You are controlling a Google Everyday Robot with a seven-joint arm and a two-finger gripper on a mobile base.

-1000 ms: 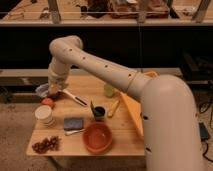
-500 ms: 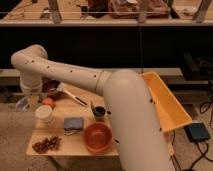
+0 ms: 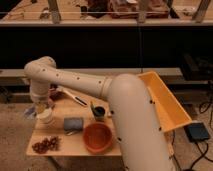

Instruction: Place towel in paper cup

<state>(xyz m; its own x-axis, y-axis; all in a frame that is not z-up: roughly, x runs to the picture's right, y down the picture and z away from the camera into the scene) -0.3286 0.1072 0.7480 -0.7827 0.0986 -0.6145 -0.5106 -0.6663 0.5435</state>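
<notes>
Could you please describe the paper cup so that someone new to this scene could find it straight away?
Start at the wooden table and go to its left edge. The paper cup stands there, directly under the gripper, left of the blue sponge. It is the only pale, whitish upright cup; the orange bowl is wide and low.

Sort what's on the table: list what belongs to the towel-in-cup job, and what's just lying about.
Job: paper cup; gripper, directly above the cup; the pale bluish towel, held in the gripper.

Lying about: orange bowl, blue sponge, dark cup, grapes, yellow bin.
</notes>
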